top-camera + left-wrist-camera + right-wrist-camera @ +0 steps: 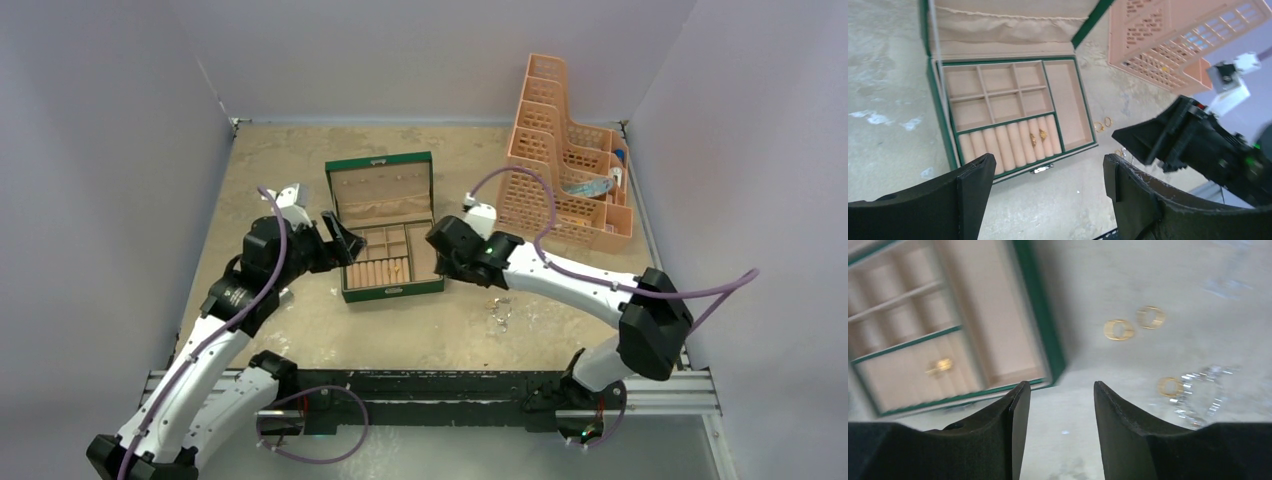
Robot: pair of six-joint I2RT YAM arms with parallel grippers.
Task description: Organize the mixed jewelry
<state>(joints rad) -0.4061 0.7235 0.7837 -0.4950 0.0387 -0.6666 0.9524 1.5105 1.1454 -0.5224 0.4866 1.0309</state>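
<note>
The mixed jewelry lies partly on the table: gold rings [1118,330] [1150,317] [1170,386] and a silvery chain [1204,390], seen from above as a small cluster [499,308]. Two gold earrings [1033,139] [1042,133] sit in the roll slots of the open green box [392,291]. My right gripper [1062,390] hovers open and empty by the box's front right corner, left of the loose rings. At the box's left side, my left gripper [1048,175] stands wide open, holding nothing.
A peach lattice basket [565,160] stands at the back right with a few items inside. The box lid [380,185] stands upright behind the compartments. Grey walls close in the table on three sides.
</note>
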